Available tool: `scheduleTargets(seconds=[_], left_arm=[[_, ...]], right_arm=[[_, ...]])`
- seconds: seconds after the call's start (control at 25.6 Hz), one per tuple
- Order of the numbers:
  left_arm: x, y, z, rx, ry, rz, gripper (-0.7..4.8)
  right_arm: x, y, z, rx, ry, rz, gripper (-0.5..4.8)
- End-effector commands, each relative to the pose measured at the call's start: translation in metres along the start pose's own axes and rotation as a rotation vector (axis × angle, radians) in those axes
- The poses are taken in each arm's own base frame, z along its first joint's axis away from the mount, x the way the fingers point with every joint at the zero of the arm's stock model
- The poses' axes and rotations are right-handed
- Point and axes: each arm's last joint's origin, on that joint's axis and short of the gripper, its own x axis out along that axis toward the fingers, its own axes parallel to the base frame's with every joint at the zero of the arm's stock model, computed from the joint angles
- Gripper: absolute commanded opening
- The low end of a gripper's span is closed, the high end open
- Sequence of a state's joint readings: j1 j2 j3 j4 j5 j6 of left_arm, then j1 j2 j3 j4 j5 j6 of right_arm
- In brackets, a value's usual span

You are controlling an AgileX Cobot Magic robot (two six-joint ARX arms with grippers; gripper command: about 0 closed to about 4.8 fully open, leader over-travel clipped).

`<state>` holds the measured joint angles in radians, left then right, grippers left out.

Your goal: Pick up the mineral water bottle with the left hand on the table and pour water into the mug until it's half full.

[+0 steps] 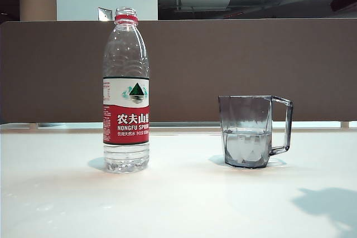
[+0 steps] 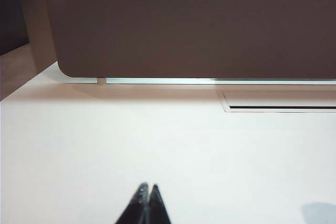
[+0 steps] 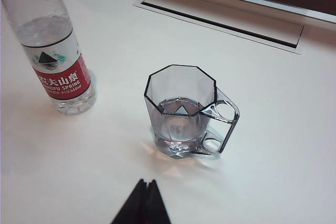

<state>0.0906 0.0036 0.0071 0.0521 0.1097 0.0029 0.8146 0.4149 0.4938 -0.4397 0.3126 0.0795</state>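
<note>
**Operator:** Since both grippers look clenched on nothing, I read the pour as done. My left gripper (image 2: 146, 188) hangs over bare table (image 1: 184, 204), its view showing neither vessel. My right gripper (image 3: 146, 183) hovers high up, well to the right of the mug (image 1: 249, 132).

**Observer:** Where's the bottle?

**Operator:** Upright on the left, well apart from the mug: mineral water bottle (image 1: 126, 90), uncapped. Water (image 1: 247, 146) reaches roughly half.

**Observer:** Risks?

**Operator:** I'd say a careless swing tips that open bottle, or my right fingers nudge the mug and it slops.
</note>
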Motion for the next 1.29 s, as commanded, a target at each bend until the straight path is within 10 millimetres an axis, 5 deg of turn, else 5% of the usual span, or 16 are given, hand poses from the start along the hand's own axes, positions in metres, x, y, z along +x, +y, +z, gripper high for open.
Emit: scheduleTargets(seconds=[0.04, 1.29], left_arm=[[0.0001, -0.0037, 0.002, -0.004, -0.012, -0.035, -0.06], [0.0001, -0.0028, 0.0021, -0.005, -0.013, 0.006, -0.06]], right_arm=[[-0.0012, -0.0001, 0.0035, 0.01, -0.023, 0.001, -0.01], [-0.0012, -0.0001, 0.0035, 0.01, -0.023, 0.001, -0.01]])
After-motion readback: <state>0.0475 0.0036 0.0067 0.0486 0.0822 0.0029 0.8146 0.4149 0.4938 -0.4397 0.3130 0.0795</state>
